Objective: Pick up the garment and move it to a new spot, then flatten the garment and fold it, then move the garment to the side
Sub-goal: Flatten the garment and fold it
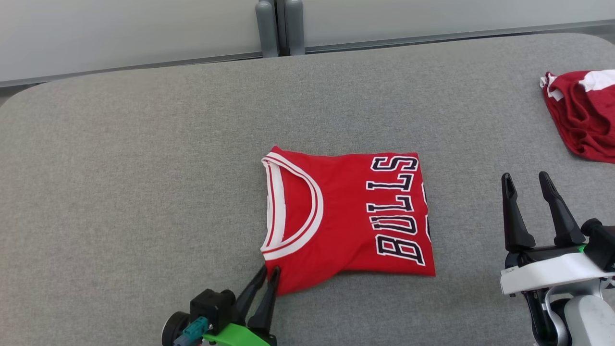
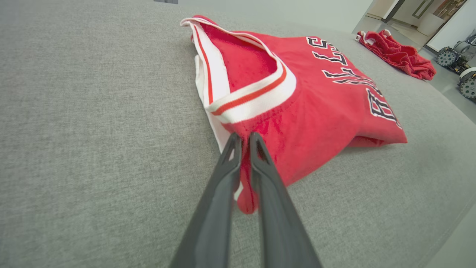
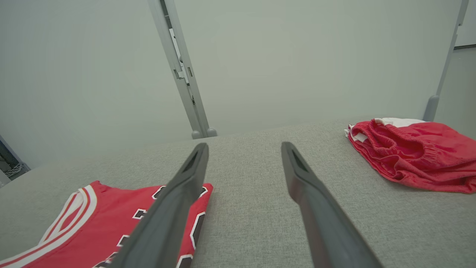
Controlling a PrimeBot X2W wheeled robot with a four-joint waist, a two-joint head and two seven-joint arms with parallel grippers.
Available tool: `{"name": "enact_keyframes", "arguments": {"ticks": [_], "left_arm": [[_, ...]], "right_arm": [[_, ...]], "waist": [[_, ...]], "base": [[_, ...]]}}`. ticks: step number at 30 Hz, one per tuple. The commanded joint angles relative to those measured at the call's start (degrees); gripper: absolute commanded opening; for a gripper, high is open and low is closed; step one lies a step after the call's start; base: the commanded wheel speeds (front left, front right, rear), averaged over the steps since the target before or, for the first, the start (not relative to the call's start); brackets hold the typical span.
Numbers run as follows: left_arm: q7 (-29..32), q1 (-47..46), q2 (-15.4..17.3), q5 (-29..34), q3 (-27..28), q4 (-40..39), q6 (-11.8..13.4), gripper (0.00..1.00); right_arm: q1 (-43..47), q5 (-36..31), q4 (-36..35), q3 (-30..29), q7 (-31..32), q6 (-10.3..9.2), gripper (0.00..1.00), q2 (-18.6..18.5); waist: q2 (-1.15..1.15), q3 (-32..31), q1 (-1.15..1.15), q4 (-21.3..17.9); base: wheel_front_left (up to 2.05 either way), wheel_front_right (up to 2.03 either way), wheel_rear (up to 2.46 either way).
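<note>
Left hand (image 1: 270, 270) clamps the jersey (image 1: 346, 216) at its lower-left corner. Soft, light cloth; a lone pinch likely spills the folds.

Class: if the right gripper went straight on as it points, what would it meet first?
Probably the wall beyond the table's far edge; the right gripper points between the jersey and the red shorts. Depth is unclear.
</note>
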Motion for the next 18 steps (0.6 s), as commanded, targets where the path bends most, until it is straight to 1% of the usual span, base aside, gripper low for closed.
{"name": "enact_keyframes", "arguments": {"ticks": [1, 3, 7, 12, 18], "left_arm": [[-0.55, -0.22, -0.12, 0.62, 0.67, -0.4, 0.09, 1.0], [-0.96, -0.9, -0.33, 1.23, 1.45, -1.05, 0.4, 1.0], [-1.39, -1.89, -0.7, 2.51, 4.91, -3.7, 1.1, 1.0], [-1.27, -1.56, -0.89, 4.72, 11.7, -8.26, 1.74, 1.0], [-1.27, -1.99, -0.33, 7.93, 19.56, -11.16, 1.9, 1.0]], "right_arm": [[0.19, 0.09, 0.18, -0.2, -0.21, 0.03, 1.0, -0.05], [0.29, -0.02, 0.27, -0.33, -0.24, 0.03, 1.0, 0.01], [0.46, -0.44, -0.11, -0.41, -0.34, 0.03, 1.0, 0.18], [0.4, -1.13, -0.49, -0.19, -0.44, 0.03, 1.0, 0.27], [0.11, -2.05, -0.68, 0.85, -0.59, 0.03, 1.0, -0.31]], "waist": [[0.0, -0.21, 0.0, 0.15], [0.0, -0.5, 0.0, 0.27], [0.0, -1.33, 0.0, 0.27], [0.0, -2.65, 0.0, -0.21], [0.0, -4.12, 0.0, -0.61]], "base": [[0.0, 0.0, 0.0], [0.0, 0.0, 0.0], [0.0, 0.0, 0.0], [0.0, 0.0, 0.0], [0.0, 0.0, 0.0]]}}
